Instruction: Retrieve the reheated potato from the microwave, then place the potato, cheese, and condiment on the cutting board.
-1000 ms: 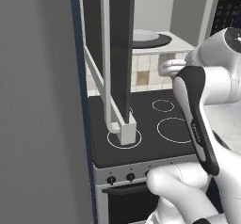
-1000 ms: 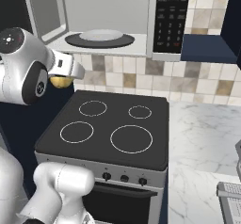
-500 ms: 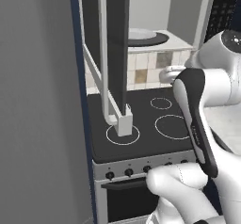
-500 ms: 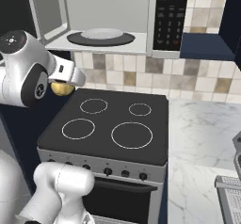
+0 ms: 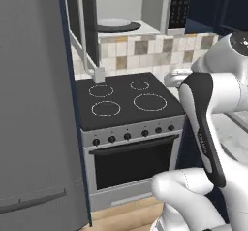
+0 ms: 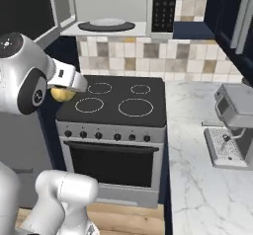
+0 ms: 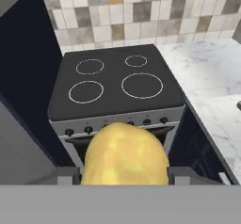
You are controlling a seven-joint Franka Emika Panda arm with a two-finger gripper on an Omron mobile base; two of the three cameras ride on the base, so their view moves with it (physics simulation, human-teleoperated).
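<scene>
At the far left of the right base view stands a grey refrigerator side (image 6: 20, 145), and just in front of it the gripper (image 6: 63, 92) holds the potato (image 6: 61, 95), a yellow lump tucked under the white hand, level with the left edge of the stove (image 6: 116, 100) and off its near-left corner. From the hand view, the potato (image 7: 125, 155) sits large between the two finger tips, which press against its sides, so the jaws are pinching it partway closed rather than spread wide. Beyond it lies the black stove top (image 7: 115, 84) with four white burner rings, and a row of dark knobs (image 7: 108, 124) along the front panel. Above the stove, the microwave (image 6: 111, 9) hangs with its door (image 6: 62, 4) swung open to the left; a round dark turntable plate (image 6: 107, 25) rests on its floor, and the black button panel (image 6: 164, 7) sits at its right side. A tiled backsplash (image 6: 148, 61) in grey, cream and orange runs behind the stove. To the right, a white marble counter (image 6: 197, 145) stretches toward the near side, carrying a grey appliance (image 6: 234, 125) at its right edge.
</scene>
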